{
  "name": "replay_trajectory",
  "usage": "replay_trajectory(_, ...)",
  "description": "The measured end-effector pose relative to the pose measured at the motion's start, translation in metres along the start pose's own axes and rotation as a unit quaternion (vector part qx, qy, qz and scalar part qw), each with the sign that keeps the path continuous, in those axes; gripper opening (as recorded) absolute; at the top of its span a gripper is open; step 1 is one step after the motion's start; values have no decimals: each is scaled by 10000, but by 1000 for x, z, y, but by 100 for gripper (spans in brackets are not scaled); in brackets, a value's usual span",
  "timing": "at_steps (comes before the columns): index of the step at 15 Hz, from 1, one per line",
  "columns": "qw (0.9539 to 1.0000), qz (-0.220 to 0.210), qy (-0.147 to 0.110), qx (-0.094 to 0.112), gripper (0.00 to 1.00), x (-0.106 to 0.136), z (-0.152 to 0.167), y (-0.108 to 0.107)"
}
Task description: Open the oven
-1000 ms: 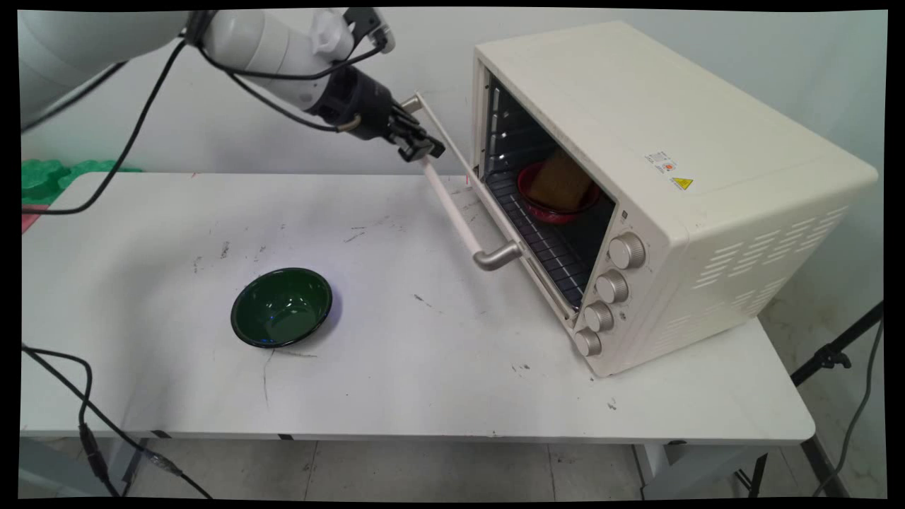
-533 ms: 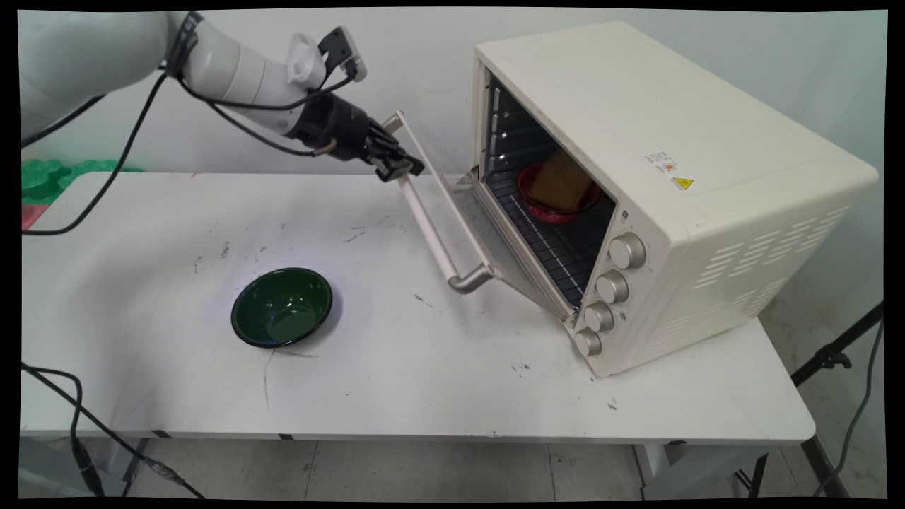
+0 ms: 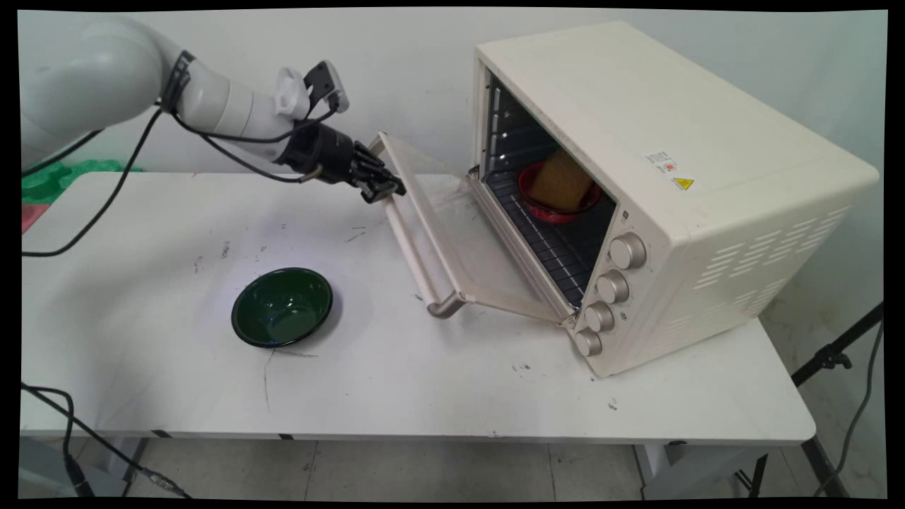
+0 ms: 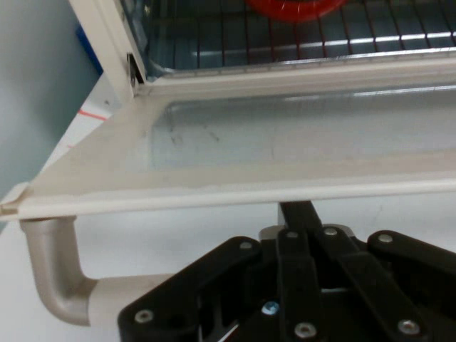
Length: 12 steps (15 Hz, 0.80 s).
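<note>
Shut jaws are at one oven door handle [image 3: 406,237]; one green bowl [image 3: 281,307] sits apart.

A robotics lab or test room, not a home kitchen: a scuffed white folding table [image 3: 424,396] against a bare pale wall [image 3: 424,78], loose black cables [image 3: 78,424] at lower left, and a black tripod leg [image 3: 838,353] at right.
</note>
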Motion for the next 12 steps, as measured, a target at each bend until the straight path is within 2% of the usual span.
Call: replay_trajectory(12, 9998, 96, 67, -185, 0, -62, 10, -13)
